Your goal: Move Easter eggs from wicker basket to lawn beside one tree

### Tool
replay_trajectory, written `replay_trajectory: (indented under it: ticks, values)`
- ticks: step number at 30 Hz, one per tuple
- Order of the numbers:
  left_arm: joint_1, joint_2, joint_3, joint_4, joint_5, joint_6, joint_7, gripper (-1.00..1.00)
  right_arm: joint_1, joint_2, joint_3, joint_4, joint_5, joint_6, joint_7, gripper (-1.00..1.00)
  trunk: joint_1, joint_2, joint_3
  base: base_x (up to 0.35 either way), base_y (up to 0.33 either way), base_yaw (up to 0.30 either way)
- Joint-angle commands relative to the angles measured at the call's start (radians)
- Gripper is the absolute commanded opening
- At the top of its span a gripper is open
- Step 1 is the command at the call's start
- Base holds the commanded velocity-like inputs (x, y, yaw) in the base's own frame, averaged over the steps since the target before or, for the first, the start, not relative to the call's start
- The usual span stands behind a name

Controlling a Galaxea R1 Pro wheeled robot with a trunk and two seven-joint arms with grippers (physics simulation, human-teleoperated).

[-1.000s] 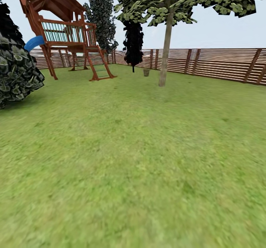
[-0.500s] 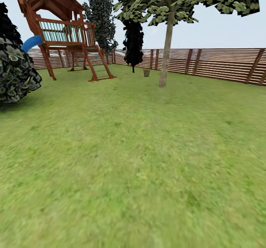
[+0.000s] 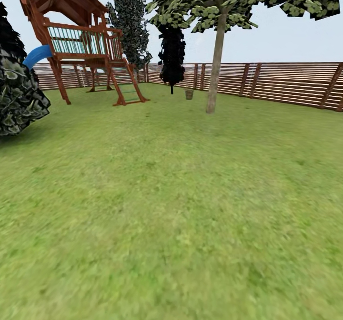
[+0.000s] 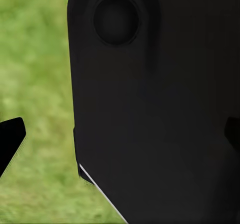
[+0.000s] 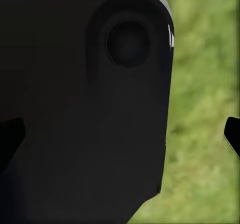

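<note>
- The lawn (image 3: 171, 205) spreads as flat green grass across the head view, from the near edge out to the fence (image 3: 286, 84) of brown horizontal slats.
- At about 12 o'clock, far off, a small brownish wicker basket (image 3: 189, 94) stands on the grass just in front of the fence; it is too small to tell what lies inside.
- Just beside it, toward 1 o'clock, rises the tree (image 3: 215, 62) with a pale, slightly leaning trunk and a light green crown.
- Behind the basket, a dark thin-trunked tree (image 3: 172, 57) stands near the fence.
- At 11 o'clock sits a wooden playset (image 3: 81, 43) with a blue slide (image 3: 35, 56) on its left side.
- At 9 o'clock a dark leafy bush (image 3: 19, 91) fills the edge.
- In the left wrist view, a dark fingertip of the left gripper (image 4: 10, 141) shows over blurred grass beside a large black robot body; I cannot tell whether the jaws are apart or closed.
- In the right wrist view, a dark fingertip of the right gripper (image 5: 232, 134) shows likewise, state unclear.
</note>
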Motion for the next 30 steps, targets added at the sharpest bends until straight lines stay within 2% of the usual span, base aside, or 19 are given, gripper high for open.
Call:
replay_trajectory:
  ticks: [1, 30]
  values:
    - [0.001, 0.0, 0.0, -0.002, 0.001, -0.001, 0.0, 1.0, -0.001, 0.0, 0.0, 0.001, 0.001, -0.003, 0.0, 1.0, 0.001, 0.0, -0.001, 0.329, 0.0, 0.0]
    - [0.001, 0.0, 0.0, -0.002, 0.001, -0.001, 0.0, 1.0, -0.001, 0.0, 0.0, 0.001, 0.001, -0.004, 0.0, 1.0, 0.001, 0.0, -0.001, 0.329, 0.0, 0.0]
